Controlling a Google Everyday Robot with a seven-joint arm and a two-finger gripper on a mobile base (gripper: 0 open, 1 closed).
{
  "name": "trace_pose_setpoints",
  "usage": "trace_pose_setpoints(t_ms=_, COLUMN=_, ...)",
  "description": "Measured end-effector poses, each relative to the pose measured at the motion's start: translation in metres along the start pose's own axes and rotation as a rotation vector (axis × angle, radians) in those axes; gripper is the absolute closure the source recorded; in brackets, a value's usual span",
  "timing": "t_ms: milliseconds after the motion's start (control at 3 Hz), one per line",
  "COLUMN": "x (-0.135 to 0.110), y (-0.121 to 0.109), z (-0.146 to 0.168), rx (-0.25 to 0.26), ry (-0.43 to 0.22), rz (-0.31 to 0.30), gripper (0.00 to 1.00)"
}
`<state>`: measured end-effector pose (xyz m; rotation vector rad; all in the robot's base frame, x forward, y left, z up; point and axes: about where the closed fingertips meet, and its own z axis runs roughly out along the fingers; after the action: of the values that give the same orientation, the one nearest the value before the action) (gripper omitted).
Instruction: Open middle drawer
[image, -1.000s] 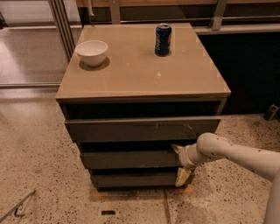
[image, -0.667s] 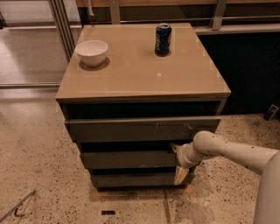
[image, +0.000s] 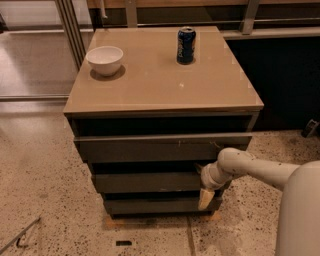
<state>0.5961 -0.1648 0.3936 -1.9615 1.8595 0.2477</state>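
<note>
Keeping my claw (image: 205, 199) at right end of mid drawer (image: 145, 182); arm barely shifted vs 1 s ago; drawer not out yet; claw width: fully open.

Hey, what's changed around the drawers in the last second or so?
The claw edged slightly left in the picture at the right end of the middle drawer, and more of the arm has swung into view at lower right. Nothing visibly grabbed or released. The drawer sits no further out; the bowl and can have not moved.
</note>
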Motion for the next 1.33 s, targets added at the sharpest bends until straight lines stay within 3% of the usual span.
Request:
trace_pose_setpoints(t_ms=667, x=-0.012, y=0.030, z=-0.015, rx=-0.090, ry=-0.008, rz=0.007, gripper=0.00)
trace_pose_setpoints(t_ms=1333, x=-0.007, y=0.082, z=-0.037, rx=-0.169, ry=-0.010, rz=0.072, gripper=0.00)
